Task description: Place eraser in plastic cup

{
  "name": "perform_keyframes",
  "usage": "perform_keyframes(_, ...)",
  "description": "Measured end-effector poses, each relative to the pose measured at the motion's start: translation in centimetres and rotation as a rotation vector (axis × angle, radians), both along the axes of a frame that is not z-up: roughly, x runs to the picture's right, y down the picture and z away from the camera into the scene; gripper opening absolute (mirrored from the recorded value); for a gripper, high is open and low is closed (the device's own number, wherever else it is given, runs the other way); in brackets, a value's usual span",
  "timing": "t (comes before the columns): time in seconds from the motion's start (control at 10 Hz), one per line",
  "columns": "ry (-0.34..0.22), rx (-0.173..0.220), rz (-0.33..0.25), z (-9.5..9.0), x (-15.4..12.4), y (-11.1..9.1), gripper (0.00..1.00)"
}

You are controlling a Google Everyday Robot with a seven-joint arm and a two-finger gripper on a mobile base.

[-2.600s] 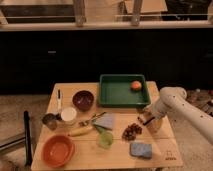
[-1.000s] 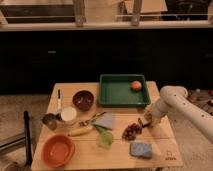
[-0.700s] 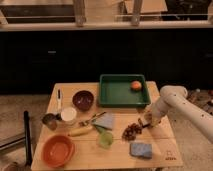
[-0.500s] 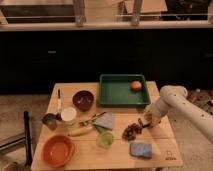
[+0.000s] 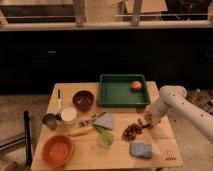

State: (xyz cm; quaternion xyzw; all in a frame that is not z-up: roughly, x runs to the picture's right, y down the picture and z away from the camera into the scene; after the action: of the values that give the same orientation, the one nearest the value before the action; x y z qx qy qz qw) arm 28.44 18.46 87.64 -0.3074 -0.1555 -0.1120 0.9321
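My gripper hangs at the end of the white arm and is low over the table's right side, just right of the dark red grapes. A small tan bit shows right at the gripper's tip; I cannot tell whether it is the eraser, which is otherwise hidden. The pale green plastic cup stands near the table's front middle, well left of the gripper. The blue-grey sponge lies in front of the gripper.
A green tray at the back holds an orange fruit. On the left are a dark bowl, a white cup, a metal cup, an orange bowl, a banana and a grey cloth.
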Motion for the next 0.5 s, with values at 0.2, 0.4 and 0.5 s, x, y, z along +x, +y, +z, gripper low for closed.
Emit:
perform_keyframes(0.2,-0.006,0.000,-0.024,-0.3,-0.6,0.1,0.00)
perform_keyframes(0.4,-0.014,0.013,-0.066,-0.9,-3.1,-0.3,0.00)
perform_keyframes(0.5,-0.018,0.022,-0.085,-1.1,-4.3,-0.7,0.00)
